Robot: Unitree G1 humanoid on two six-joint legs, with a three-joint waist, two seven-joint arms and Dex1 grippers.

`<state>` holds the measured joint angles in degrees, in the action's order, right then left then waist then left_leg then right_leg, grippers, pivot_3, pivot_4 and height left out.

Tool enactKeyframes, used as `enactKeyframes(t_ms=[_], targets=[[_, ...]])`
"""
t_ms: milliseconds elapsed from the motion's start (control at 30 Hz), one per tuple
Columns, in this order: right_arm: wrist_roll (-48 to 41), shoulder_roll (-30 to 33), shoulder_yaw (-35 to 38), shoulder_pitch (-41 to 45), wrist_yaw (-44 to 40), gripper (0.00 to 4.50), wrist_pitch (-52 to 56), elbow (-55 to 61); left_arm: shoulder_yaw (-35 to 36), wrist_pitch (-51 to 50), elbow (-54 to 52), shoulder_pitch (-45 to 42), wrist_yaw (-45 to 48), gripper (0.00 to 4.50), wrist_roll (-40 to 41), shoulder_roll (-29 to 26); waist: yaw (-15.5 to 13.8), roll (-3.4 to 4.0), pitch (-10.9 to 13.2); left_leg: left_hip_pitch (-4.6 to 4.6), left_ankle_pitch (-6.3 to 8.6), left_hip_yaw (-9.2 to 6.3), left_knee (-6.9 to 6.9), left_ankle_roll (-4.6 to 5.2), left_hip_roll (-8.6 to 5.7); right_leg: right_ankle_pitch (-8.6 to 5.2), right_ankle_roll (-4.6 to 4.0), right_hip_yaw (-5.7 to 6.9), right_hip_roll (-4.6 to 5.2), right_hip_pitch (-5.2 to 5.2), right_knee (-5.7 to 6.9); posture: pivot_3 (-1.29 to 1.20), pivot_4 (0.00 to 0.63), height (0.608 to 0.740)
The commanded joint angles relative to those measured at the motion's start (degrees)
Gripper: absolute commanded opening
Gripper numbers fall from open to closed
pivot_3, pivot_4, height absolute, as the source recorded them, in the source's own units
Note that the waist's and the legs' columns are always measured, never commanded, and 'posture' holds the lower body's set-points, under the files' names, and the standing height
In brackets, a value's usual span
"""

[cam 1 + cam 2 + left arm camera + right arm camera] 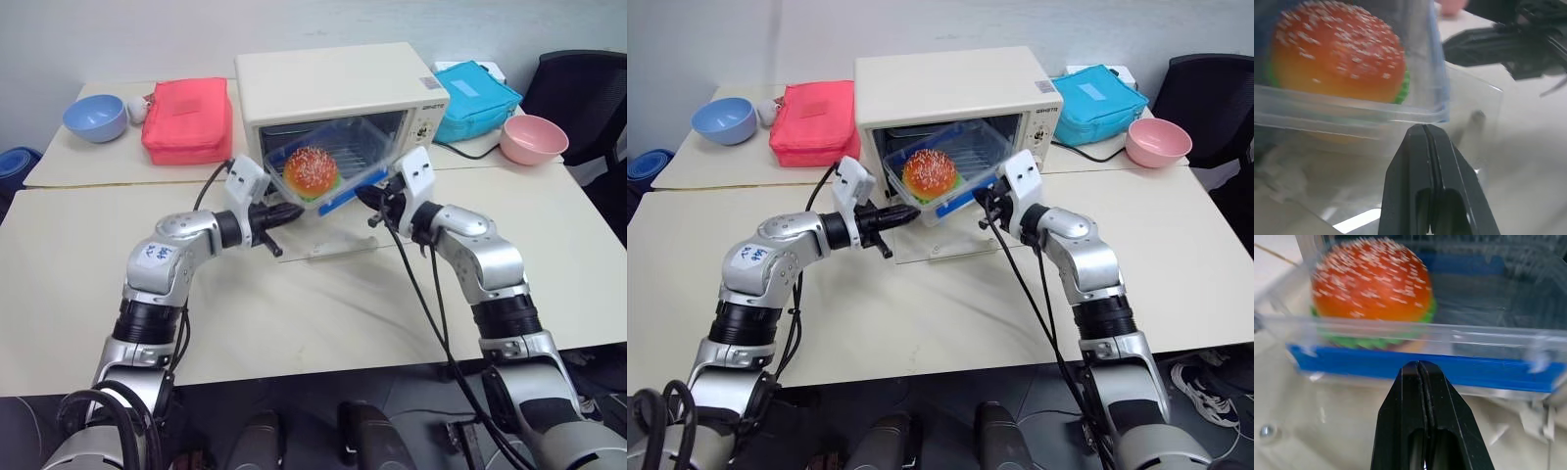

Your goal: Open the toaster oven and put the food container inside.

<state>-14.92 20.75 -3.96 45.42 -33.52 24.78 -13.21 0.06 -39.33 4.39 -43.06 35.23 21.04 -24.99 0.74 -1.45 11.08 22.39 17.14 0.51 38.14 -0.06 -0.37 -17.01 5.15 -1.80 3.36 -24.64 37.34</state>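
From the left eye view we find the toaster oven [343, 93] with its glass door [338, 240] already dropped flat onto the table [294, 323], so we judge the opening step done. The food container [328, 162] sits tilted at the oven's mouth, its far end inside the cavity and its near end, burger [312, 171] and all, jutting out over the door. The left gripper [294, 211] and right gripper [364, 194] flank it, one at each near corner, both with fingers pressed together and nothing clasped (pushing or propping rather than grasping, we judge). The right eye view gives the same layout: the container is half in, lifted off the door at its near end, with the red lunch bag [813, 122] and teal lunch bag [1097, 103] lying to either side of the oven, well clear of the work. In the left wrist view the closed black fingers [1425, 181] sit just under the container's clear rim; whether they touch it we cannot tell. In the right wrist view the shut fingers [1422, 416] point at the blue side clip [1415, 369], close below it, contact again uncertain. What remains, as we read it: slide the container fully in until it rests level on the rack.
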Motion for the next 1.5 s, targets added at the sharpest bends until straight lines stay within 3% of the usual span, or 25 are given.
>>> enactKeyframes(t_ms=[33,200,433,600,900,1100,1500], targets=[[0.82,-0.87,1.27,1.88,0.36,0.03,-2.51,-1.57,2.43,2.81,1.12,-1.81,-2.14,0.0,-1.05,0.18,0.18,0.0,0.0,0.01,-0.02,0.0,0.0,-0.04,-0.01,0.0,0.0,0.01,0.01,0.0,0.0,0.0,0.15,0.74],[1.12,-1.89,1.01,2.44,-0.45,0.03,-3.03,-2.73,3.8,3.11,1.68,-2.49,-3.46,0.0,-1.05,0.21,0.84,0.0,0.0,0.01,-0.06,0.0,-0.01,-0.11,-0.01,0.0,0.0,0.0,0.03,0.0,0.0,0.0,0.15,0.74],[0.09,-0.71,-0.13,-1.47,-4.7,0.03,0.34,2.96,1.35,-4.69,-11.51,6.12,6.99,0.0,6.31,-4.66,1.12,0.0,0.0,0.02,-0.03,0.01,-0.08,-0.17,0.02,0.0,-0.01,-0.04,0.0,-0.07,0.01,0.0,0.15,0.74],[-4.08,3.51,1.83,-4.07,-10.81,0.03,5.38,11.0,-0.01,-7.21,-16.99,8.88,11.02,0.0,9.59,-6.49,0.74,0.01,0.0,0.03,-0.03,-0.01,-0.06,-0.13,0.01,-0.01,-0.01,-0.02,0.04,-0.03,-0.02,0.0,0.15,0.74],[-16.7,15.69,8.62,-9.85,-20.95,0.03,14.23,25.7,-4.99,-3.3,-8.16,2.41,2.83,0.0,3.03,4.0,-0.62,0.0,0.0,0.0,0.14,-0.09,0.01,0.18,-0.04,0.0,0.01,0.06,0.06,0.12,-0.41,0.0,0.15,0.74],[-17.77,17.06,11.92,-11.32,-17.69,0.03,15.63,26.91,-5.14,0.61,-4.48,-0.33,-7.48,0.0,-4.19,9.0,-0.6,0.0,0.0,-0.02,0.11,-0.03,0.0,0.14,0.03,0.01,0.01,-0.01,-0.02,0.09,-0.39,0.0,0.15,0.74],[-19.3,17.41,13.3,-14.21,-14.94,0.03,15.78,28.13,-3.17,11.97,11.65,-8.57,-17.77,0.0,-13.11,9.98,-0.71,0.0,0.0,-0.02,-0.04,-0.01,0.03,0.15,-0.02,0.1,0.18,-0.02,0.0,0.11,-0.36,0.0,0.15,0.74]])
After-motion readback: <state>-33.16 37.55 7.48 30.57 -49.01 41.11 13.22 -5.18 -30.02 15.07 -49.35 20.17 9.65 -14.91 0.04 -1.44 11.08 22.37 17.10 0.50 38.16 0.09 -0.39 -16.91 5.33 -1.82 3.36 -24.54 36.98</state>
